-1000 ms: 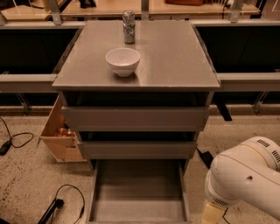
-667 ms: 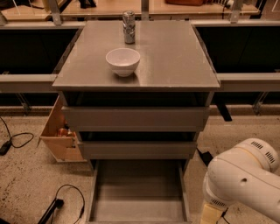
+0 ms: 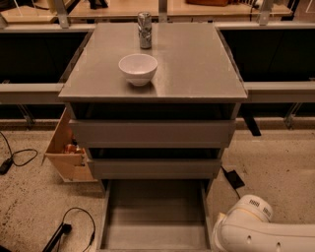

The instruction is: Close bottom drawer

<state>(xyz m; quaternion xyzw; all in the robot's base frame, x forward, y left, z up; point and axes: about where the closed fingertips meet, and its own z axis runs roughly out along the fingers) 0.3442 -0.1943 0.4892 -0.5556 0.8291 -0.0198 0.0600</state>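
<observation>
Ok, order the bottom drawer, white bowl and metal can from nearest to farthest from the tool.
Tool is out of frame; judged from the white arm at bottom right.
1. Bottom drawer, open, beside the arm.
2. White bowl, on the cabinet top.
3. Metal can, behind the bowl.

Robotics laboratory or test bay. A grey three-drawer cabinet (image 3: 152, 133) stands on a speckled hard floor (image 3: 29, 206) strewn with loose black cables (image 3: 63, 228). Grey metal rails (image 3: 280, 91) and light wooden bench tops (image 3: 216, 9) cross the far side. A white robot arm (image 3: 261, 231) enters at near right, its gripper outside the frame.
</observation>
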